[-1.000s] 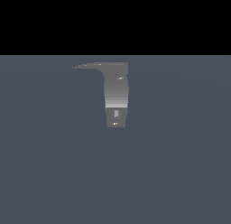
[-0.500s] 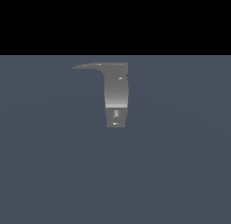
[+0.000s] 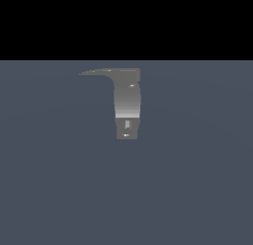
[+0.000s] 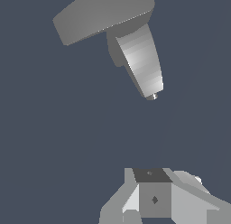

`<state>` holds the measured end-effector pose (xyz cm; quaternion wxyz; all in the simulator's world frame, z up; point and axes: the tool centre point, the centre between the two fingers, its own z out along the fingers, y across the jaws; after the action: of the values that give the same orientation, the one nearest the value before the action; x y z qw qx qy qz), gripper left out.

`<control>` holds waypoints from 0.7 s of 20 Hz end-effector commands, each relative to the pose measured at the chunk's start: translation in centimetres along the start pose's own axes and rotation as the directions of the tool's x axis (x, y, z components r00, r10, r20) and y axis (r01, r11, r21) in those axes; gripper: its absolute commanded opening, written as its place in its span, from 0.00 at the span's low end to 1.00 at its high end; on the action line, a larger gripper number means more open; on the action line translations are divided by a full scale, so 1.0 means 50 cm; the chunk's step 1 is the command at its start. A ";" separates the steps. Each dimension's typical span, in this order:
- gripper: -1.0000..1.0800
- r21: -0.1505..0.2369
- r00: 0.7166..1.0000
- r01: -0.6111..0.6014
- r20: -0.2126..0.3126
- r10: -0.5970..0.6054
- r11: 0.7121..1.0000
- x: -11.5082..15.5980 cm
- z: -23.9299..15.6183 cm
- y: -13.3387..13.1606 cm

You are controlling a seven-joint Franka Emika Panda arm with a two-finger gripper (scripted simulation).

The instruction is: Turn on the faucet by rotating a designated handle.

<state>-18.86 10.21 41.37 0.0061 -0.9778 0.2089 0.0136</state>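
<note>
The faucet (image 3: 127, 101) is a small grey fixture with a rounded column and a darker notched block (image 3: 127, 128) at its lower end. It sits on a flat blue-grey floor in the exterior view. Its handle (image 3: 96, 71), a thin lever tapering to a point, sticks out from the column's top toward the exterior view's left. In the wrist view the faucet (image 4: 140, 60) lies ahead, with the flat handle (image 4: 81, 24) spreading from its top. My gripper (image 4: 153, 198) shows only as grey finger parts at the picture's edge. It is well apart from the faucet and touches nothing. The arm is out of the exterior view.
A plain blue-grey floor (image 3: 197, 189) surrounds the faucet on all sides. Above its far edge the exterior view is black. No other objects show.
</note>
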 end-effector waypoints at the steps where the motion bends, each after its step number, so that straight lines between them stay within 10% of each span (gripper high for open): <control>1: 0.00 0.002 0.999 -0.054 0.000 0.054 0.999 0.012 0.014 -0.025; 14: 0.00 0.010 0.949 -0.316 -0.002 0.316 0.949 0.094 0.085 -0.138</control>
<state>-12.61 14.32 37.44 0.0074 -0.9374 0.3479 0.0118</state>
